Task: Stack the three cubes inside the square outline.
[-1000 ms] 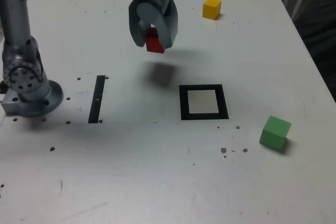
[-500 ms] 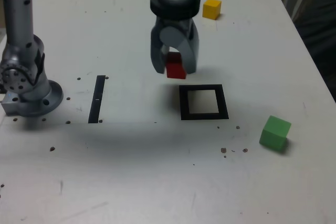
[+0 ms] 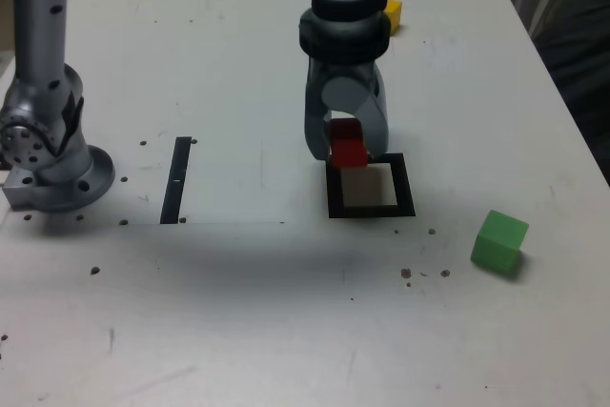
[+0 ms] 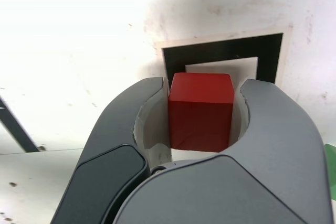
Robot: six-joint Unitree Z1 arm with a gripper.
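In the upper middle of the exterior view, the gripper [image 3: 348, 140] points down with its fingers clamped on the red cube [image 3: 349, 144]; in the wrist view a finger presses on either side of the cube, whose top face points at an angle to the camera. In the exterior view the cube overlaps the upper left part of the square outline [image 3: 404, 186], which lies right of centre; the wrist view shows part of the black border beyond the cube. The yellow cube [image 3: 393, 14] sits at the upper right, partly hidden by the arm [image 3: 347, 7]; the green cube [image 3: 498, 241] rests at the lower right. A black strip [image 3: 176, 181] lies left of centre, between the outline and the arm's base [image 3: 65, 181] at the left edge. All this is on a pale tabletop [image 3: 238, 321], scuffed and dotted with dark specks; its right edge slants down towards the right side of the frame, with dark folded material [image 3: 577, 64] beyond; bare surface spreads across the lower part, and between the outline and the green cube.
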